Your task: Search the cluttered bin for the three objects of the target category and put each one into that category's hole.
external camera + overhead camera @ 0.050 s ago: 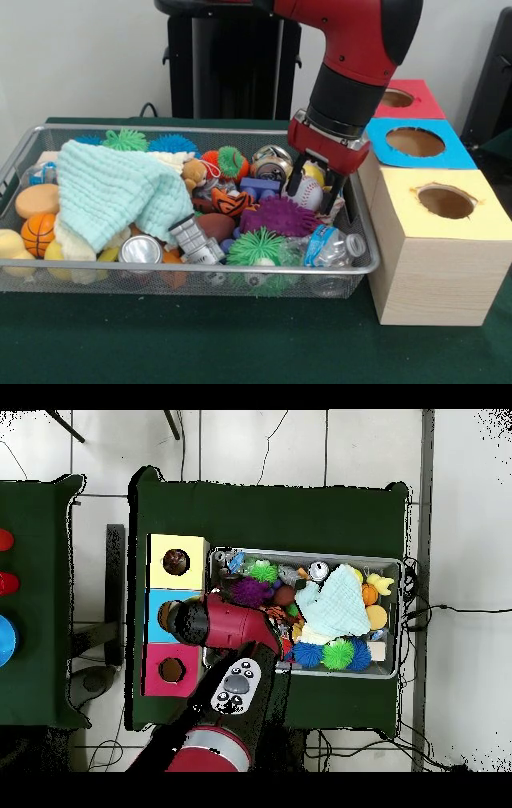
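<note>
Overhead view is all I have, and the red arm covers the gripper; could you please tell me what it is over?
Observer: The gripper hangs over a white baseball with red stitching, beside a purple spiky ball.
Operator: Are its fingers open?
Observer: Yes, open, with one of the fingers on each side of the baseball; I cannot tell whether they touch it.
Operator: Anything else under the arm?
Observer: A shiny silver round object sits just behind a blue block.

- wire bin (24,152): silver mesh
- cloth (112,192) in bin: pale mint
- spiky ball (280,216) right of cloth: purple
- baseball (308,192): white, red stitching
- box tops beside bin: yellow (480,220), blue (456,152), red (424,100)
</note>
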Motion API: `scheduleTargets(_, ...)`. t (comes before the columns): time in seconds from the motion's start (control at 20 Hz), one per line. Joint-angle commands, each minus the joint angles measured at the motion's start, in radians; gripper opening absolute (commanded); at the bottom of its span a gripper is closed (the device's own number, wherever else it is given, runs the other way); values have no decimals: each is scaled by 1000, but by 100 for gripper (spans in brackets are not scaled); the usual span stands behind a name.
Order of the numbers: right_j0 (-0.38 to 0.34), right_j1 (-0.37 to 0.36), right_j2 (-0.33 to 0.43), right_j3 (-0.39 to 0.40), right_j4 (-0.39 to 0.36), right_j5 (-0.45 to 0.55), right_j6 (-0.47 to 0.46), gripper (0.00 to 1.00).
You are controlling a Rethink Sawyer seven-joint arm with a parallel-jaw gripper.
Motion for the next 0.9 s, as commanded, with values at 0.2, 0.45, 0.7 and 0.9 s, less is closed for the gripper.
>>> scheduleTargets(0.2,35,75,82,38,-14,-45,136,100)
scheduleTargets(0.45,68,92,77,28,13,-40,166,100)
scheduleTargets(0.7,80,101,76,19,23,-28,165,100)
scheduleTargets(0.9,82,105,84,22,24,-32,164,100)
